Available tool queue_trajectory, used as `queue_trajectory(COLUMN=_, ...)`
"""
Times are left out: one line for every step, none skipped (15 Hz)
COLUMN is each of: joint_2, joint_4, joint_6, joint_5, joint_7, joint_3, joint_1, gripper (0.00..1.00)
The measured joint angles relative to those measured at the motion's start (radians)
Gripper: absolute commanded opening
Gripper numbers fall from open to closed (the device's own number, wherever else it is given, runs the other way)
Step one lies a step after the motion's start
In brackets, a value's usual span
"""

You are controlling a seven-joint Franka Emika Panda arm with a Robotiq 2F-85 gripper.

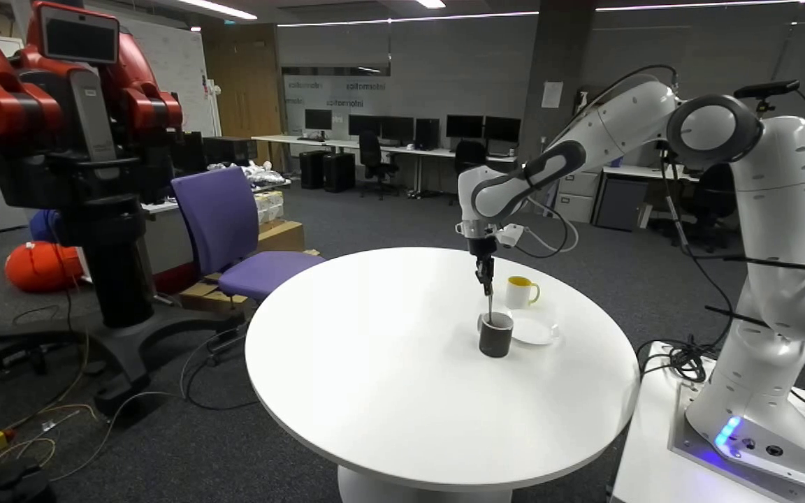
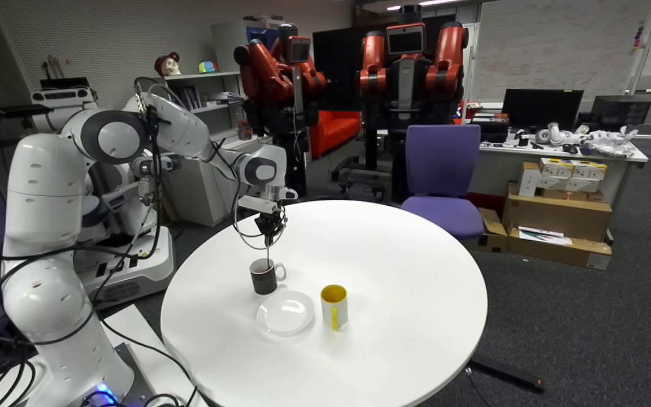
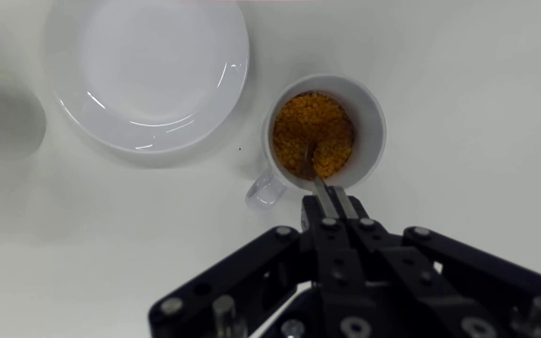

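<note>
Wrist view | pinching metal utensil, likely spoon, in claw | dipped in orange granules inside pale-lined mug below claw | probably scooping or stirring, can't tell which | next: needs steady pinch, no mug bump

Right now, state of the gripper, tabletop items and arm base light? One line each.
Dark mug: upright, part-filled with orange granules.
Gripper: closed on a thin utensil.
Utensil: near vertical, lower end in the granules.
White mug, yellow inside: upright, contents can't be told.
Plate: flat, face up.
Base light: lit blue.
</note>
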Motion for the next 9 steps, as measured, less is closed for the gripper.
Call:
queue_trajectory(joint_2=-0.006, joint_4=-0.01, joint_6=0.006, joint_5=0.0, joint_7=0.004, joint_3=0.001, joint_1=0.001, gripper=0.0)
queue_trajectory(joint_2=-0.012, joint_4=-0.017, joint_6=0.009, joint_5=0.001, joint_7=0.008, joint_3=0.002, joint_1=0.001, gripper=0.01)
queue_trajectory(joint_2=-0.018, joint_4=-0.023, joint_6=0.009, joint_5=0.001, joint_7=0.011, joint_3=0.002, joint_1=0.001, gripper=0.01)
queue_trajectory(joint_2=-0.026, joint_4=-0.029, joint_6=0.009, joint_5=0.001, joint_7=0.011, joint_3=0.002, joint_1=0.001, gripper=0.01)
queue_trajectory(joint_2=-0.032, joint_4=-0.034, joint_6=0.009, joint_5=0.001, joint_7=0.012, joint_3=0.002, joint_1=0.001, gripper=0.01)
queue_trajectory(joint_2=-0.035, joint_4=-0.036, joint_6=0.009, joint_5=0.001, joint_7=0.012, joint_3=0.002, joint_1=0.001, gripper=0.01)
queue_trajectory(joint_2=-0.036, joint_4=-0.038, joint_6=0.009, joint_5=0.001, joint_7=0.012, joint_3=0.002, joint_1=0.001, gripper=0.01)
queue_trajectory(joint_2=-0.036, joint_4=-0.039, joint_6=0.01, joint_5=0.001, joint_7=0.012, joint_3=0.002, joint_1=0.001, gripper=0.01)
queue_trajectory(joint_2=-0.036, joint_4=-0.04, joint_6=0.01, joint_5=0.001, joint_7=0.012, joint_3=0.002, joint_1=0.001, gripper=0.01)
